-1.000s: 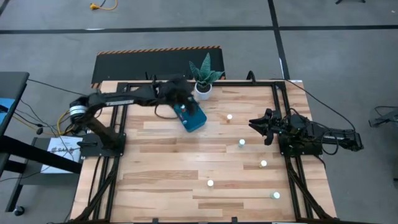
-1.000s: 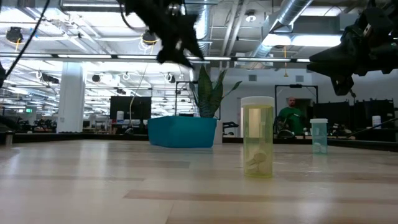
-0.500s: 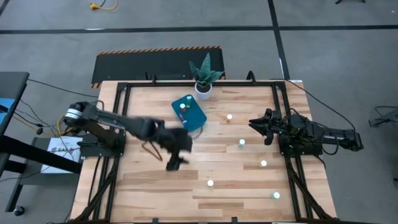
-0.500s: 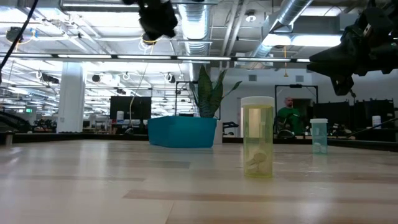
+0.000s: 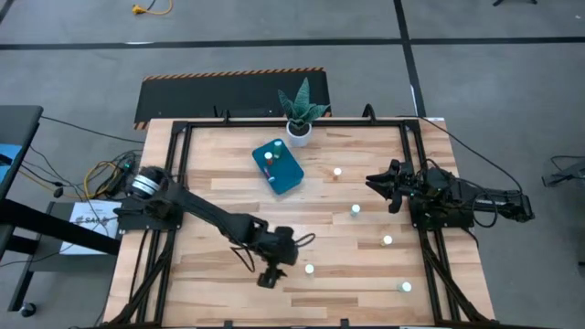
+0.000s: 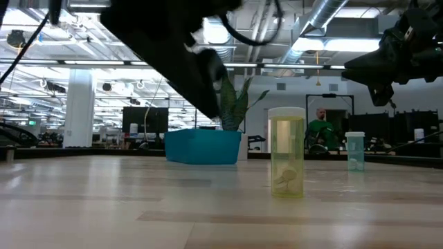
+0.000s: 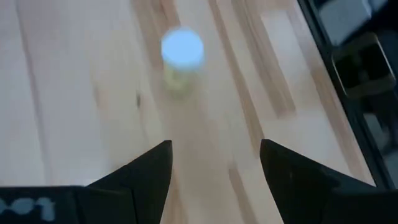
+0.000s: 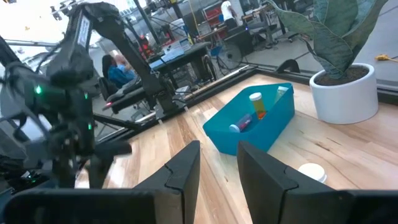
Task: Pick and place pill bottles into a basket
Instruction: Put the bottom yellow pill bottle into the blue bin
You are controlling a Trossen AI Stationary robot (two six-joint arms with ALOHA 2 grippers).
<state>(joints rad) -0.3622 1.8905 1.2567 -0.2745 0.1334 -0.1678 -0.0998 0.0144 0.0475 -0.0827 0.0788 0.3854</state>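
Observation:
The teal-blue basket (image 5: 278, 165) stands far of centre with a few pill bottles inside (image 8: 255, 104). Several more bottles stand on the table: one near the front middle (image 5: 309, 269), others toward the right (image 5: 356, 209) (image 5: 388, 241) (image 5: 405, 286) (image 5: 337, 171). My left gripper (image 5: 267, 276) is open and empty above the table near the front. It is just left of the front-middle bottle, which shows ahead of its fingers in the left wrist view (image 7: 181, 53). My right gripper (image 5: 377, 183) waits open at the right side.
A small white pot with a green plant (image 5: 299, 119) stands at the far edge behind the basket. Black frame rails (image 5: 420, 228) run along the table's left and right sides. Bare wood lies across the left half of the table (image 5: 210, 219).
My left gripper has swung from over the basket toward the table's near edge and come down close to the front-middle bottle. The basket and the bottles on the table have stayed in place.

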